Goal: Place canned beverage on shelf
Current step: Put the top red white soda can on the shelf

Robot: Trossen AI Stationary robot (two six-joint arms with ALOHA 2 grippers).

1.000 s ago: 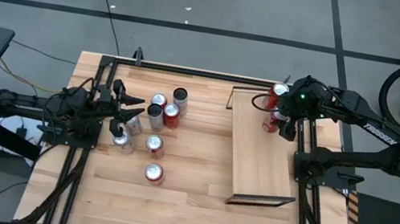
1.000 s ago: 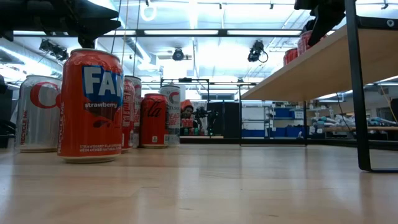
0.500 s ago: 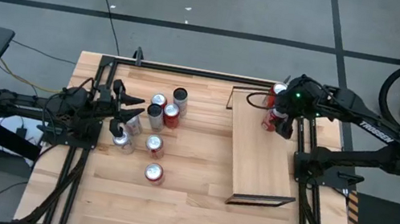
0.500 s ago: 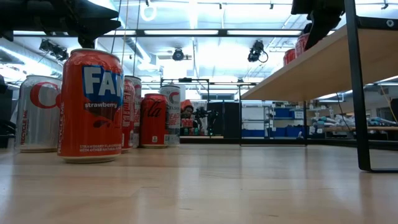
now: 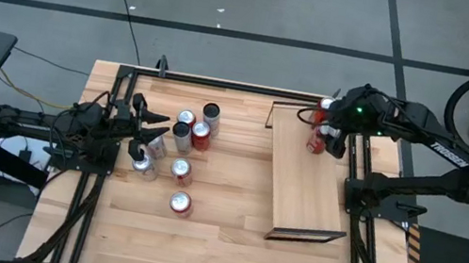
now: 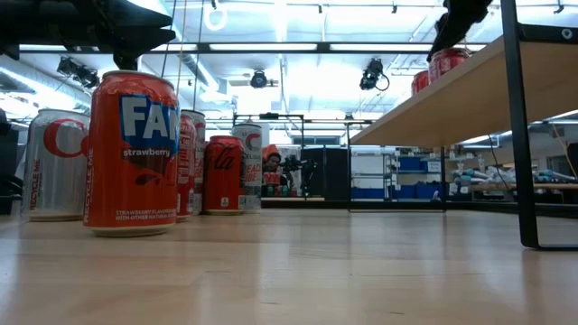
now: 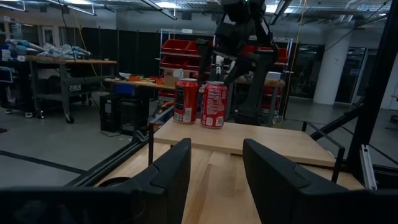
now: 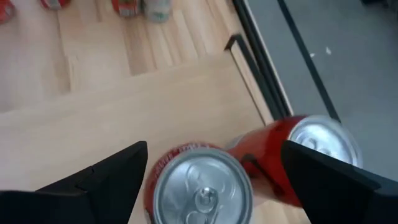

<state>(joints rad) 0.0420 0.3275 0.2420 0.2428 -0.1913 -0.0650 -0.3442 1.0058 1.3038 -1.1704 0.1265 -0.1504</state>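
Two red cans stand upright, side by side, on the far end of the light-wood shelf (image 5: 307, 182). The nearer can (image 5: 315, 142) also shows in the right wrist view (image 8: 199, 186). The farther can (image 5: 326, 106) shows there too (image 8: 311, 149). My right gripper (image 5: 330, 135) is open above the nearer can. Its fingers (image 8: 112, 177) stand wide on either side of the can's top and touch nothing. In the low view the right gripper (image 6: 459, 13) is clear above both cans (image 6: 447, 63). My left gripper (image 5: 152, 127) is open and empty at the table's left, beside the loose cans.
Several more cans (image 5: 187, 143) stand on the plank tabletop left of the shelf, among them an orange strawberry can (image 6: 131, 153). Black metal rails (image 5: 357, 171) run along the shelf's right side. The near part of the shelf (image 7: 267, 140) is bare.
My right gripper has risen off the nearer red can on the shelf. The can stays upright where it was, and in the low view its upper part now shows below the fingers.
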